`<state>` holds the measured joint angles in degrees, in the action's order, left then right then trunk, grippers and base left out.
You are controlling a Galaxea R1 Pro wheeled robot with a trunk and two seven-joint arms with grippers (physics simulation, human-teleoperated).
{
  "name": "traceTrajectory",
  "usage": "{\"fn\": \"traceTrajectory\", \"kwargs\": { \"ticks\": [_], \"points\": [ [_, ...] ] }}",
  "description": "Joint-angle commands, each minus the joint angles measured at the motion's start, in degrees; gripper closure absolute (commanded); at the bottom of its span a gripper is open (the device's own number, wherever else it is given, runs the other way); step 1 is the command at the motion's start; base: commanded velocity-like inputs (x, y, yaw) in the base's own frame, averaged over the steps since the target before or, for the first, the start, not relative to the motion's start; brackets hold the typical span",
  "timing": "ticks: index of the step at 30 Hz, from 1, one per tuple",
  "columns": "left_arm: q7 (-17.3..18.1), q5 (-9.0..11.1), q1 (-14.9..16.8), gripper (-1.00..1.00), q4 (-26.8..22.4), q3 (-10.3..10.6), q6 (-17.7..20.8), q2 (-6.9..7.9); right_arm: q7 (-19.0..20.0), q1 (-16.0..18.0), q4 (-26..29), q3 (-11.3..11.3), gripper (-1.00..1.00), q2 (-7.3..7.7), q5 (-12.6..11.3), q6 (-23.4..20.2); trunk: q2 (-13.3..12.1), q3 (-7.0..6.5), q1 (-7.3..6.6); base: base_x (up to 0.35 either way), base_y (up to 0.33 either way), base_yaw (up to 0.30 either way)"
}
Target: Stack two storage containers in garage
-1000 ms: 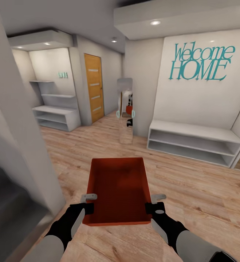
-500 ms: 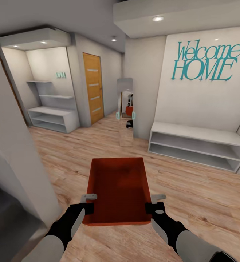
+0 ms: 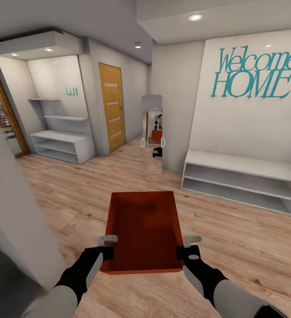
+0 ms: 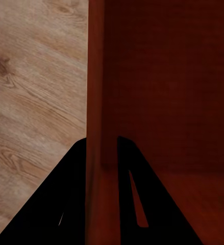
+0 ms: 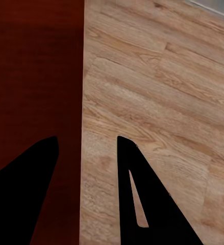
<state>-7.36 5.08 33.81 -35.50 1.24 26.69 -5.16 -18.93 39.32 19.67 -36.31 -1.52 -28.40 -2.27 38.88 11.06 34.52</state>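
The head camera looks forward and down from above both arms onto the open red-orange rectangular plastic storage container (image 3: 143, 229), close below it, and past the container across the light wood-plank floor (image 3: 233, 229) to a white wall with teal "Welcome HOME" lettering (image 3: 255, 74), well beyond the container. The left wrist camera sits very near the container (image 4: 163, 102), looking along its black fingers (image 4: 66, 204) down the container's wall to the floor (image 4: 35, 92). The right wrist camera looks likewise along its fingers (image 5: 142, 204), container (image 5: 35, 71) beside floor (image 5: 157, 102). All three views share container and planks
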Motion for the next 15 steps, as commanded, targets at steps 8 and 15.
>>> {"fn": "traceTrajectory", "kwargs": {
  "ticks": [8,15],
  "points": [
    [-1.5,-1.7,0.1,1.0,-0.3,-1.6,0.5,-0.02,-0.5,0.0,0.2,0.2,1.0,-1.12,-0.5,-0.3,0.1,0.09,0.05,0.323,0.0,0.0],
    [-1.5,-1.7,0.1,1.0,-0.3,-1.6,0.5,-0.02,-0.5,0.0,0.2,0.2,1.0,-1.12,-0.5,-0.3,0.1,0.09,0.05,0.323,0.0,0.0]
  ]
}}
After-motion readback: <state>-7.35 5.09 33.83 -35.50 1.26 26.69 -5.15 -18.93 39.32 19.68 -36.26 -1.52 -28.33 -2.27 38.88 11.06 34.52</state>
